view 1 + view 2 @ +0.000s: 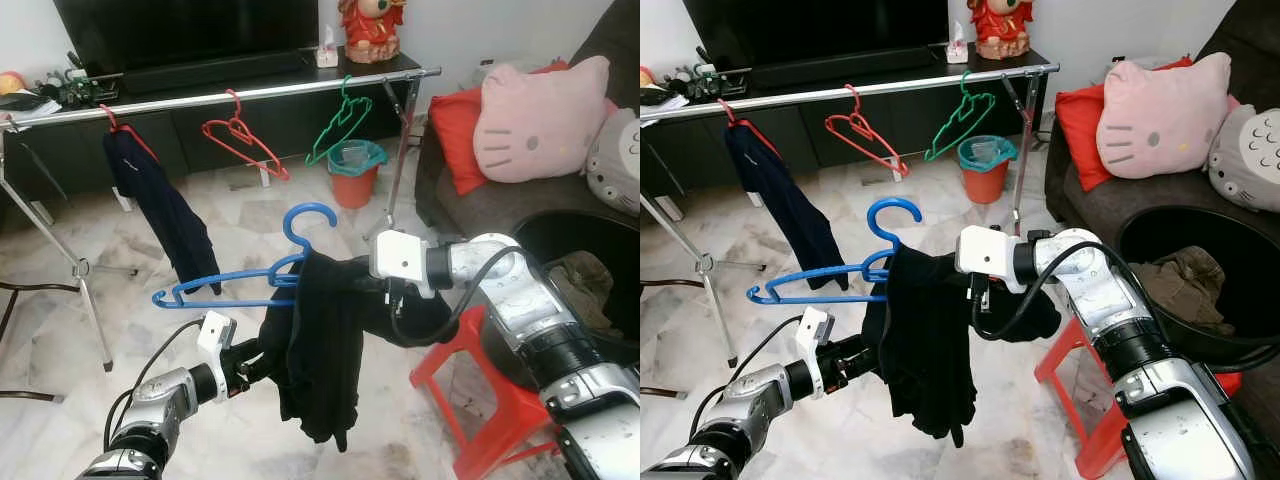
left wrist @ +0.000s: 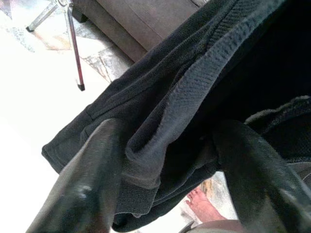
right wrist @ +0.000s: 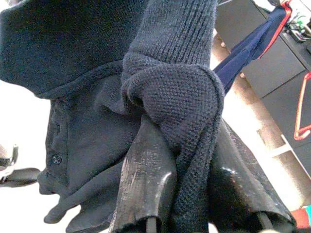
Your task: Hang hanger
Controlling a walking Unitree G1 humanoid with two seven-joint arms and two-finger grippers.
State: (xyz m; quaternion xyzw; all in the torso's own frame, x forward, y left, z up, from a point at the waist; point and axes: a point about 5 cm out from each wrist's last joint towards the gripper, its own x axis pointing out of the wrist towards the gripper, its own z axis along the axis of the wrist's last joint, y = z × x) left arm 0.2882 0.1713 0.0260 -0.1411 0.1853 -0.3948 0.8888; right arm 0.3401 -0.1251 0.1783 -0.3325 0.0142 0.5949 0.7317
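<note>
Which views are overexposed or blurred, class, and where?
Left wrist view: floor blown out white; black garment sharp, near fingers soft. Right wrist view: lower left washed white, fingers glossy with glare. Left eye view: evenly lit, blue hanger crisp.

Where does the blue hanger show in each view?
Left eye view: blue hanger left of centre, hook up, black garment draped on its right end.
Right eye view: lower left of centre.
Left wrist view: not in it.
Right wrist view: not in it.
Shared landmark: the black garment.
</note>
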